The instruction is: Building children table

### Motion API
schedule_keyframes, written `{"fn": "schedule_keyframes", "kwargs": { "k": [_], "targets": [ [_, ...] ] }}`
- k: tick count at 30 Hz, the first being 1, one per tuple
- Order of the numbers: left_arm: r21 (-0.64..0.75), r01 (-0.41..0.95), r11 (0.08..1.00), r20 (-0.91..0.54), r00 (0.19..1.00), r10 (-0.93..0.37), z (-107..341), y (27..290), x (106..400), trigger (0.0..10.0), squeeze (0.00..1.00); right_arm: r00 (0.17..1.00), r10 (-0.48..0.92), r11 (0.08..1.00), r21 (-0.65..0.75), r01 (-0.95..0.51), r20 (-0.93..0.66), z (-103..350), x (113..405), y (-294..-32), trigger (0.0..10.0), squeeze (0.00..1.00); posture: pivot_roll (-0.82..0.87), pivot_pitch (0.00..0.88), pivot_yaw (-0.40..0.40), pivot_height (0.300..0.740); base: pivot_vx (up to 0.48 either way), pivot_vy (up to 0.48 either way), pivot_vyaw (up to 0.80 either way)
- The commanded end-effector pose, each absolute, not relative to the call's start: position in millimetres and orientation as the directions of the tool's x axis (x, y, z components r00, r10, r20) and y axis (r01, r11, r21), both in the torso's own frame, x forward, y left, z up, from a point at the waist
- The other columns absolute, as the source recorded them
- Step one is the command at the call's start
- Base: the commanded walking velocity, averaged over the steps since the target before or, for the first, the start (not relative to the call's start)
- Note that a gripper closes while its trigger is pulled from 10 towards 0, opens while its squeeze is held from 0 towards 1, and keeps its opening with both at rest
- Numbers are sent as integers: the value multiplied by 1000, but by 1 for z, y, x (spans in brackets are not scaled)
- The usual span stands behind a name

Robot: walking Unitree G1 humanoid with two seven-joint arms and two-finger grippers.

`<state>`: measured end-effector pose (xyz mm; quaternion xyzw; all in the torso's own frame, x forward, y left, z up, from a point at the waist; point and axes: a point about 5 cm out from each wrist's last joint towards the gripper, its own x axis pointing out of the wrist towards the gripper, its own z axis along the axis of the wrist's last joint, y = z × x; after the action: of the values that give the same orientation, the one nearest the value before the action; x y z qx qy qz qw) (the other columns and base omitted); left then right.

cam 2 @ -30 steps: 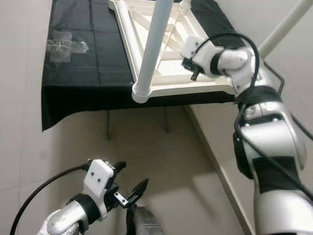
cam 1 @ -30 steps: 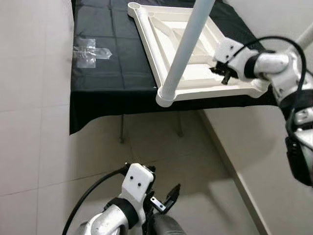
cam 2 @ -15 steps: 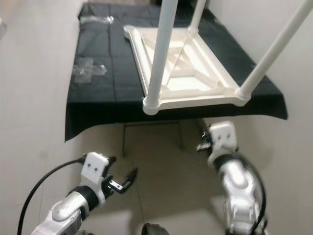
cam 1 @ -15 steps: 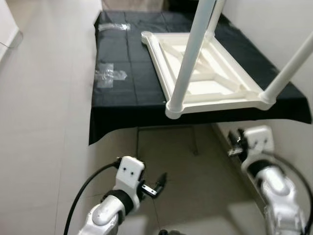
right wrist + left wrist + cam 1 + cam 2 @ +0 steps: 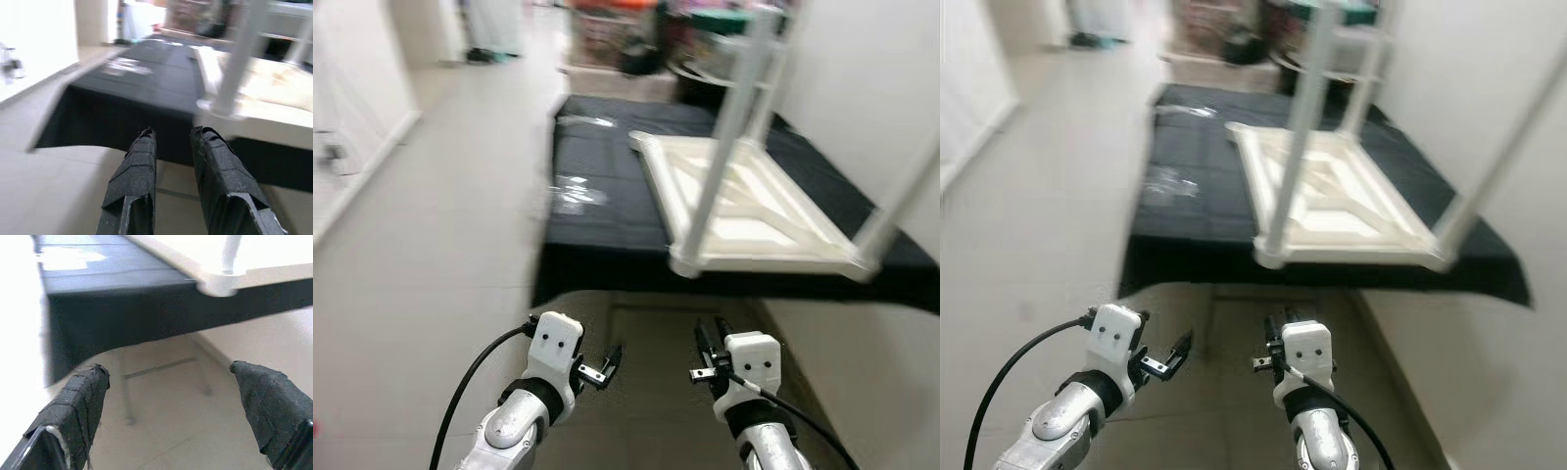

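Note:
A white children's table (image 5: 744, 211) lies upside down on a long table under a black cloth (image 5: 597, 211). Its legs stand upward, one at the near left corner (image 5: 724, 147) and another at the near right corner (image 5: 1494, 157). Both arms are held a little above table height, short of the cloth's near edge and apart from the white table. My left gripper (image 5: 605, 362) is open with nothing in it; its wrist view shows the fingers (image 5: 80, 396) spread wide. My right gripper (image 5: 709, 338) has its fingers (image 5: 139, 161) close together on nothing.
Strips of clear tape lie on the cloth left of the white table. A pale wall (image 5: 891, 88) runs along the right. Open tiled floor (image 5: 431, 245) stretches to the left. Blurred clutter (image 5: 646, 39) stands beyond the table's far end.
My right gripper has left the white table's frame and come down beside the left one. The camera has tilted up and drawn back, so the room beyond is in sight.

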<state>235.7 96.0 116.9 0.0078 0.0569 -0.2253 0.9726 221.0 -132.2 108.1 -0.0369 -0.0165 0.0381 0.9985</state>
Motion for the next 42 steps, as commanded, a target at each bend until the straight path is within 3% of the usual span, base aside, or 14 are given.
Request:
{"fn": "schedule_keyframes", "kwargs": {
  "k": [1,4,26,42],
  "targets": [
    [-5,420,907,-130,899,-417,110,97,242,10000,0,999,29,995,-90,-31,-25,107,222,-140,10000,0,60,0,-84,740,0,0,800],
    [-8,418,908,-133,900,-415,109,96,243,10000,0,999,12,996,-90,-16,-41,107,221,-142,10000,0,60,0,-84,740,0,0,800],
    [1,429,903,-106,898,-426,103,90,255,10000,0,990,-82,995,-74,74,-116,99,220,-146,10000,0,58,0,-81,740,363,0,0],
    [7,444,896,-91,893,-441,103,89,255,10000,0,992,-110,992,-65,106,-60,108,223,-149,10000,0,64,0,-83,740,399,0,0]
  ]
}}
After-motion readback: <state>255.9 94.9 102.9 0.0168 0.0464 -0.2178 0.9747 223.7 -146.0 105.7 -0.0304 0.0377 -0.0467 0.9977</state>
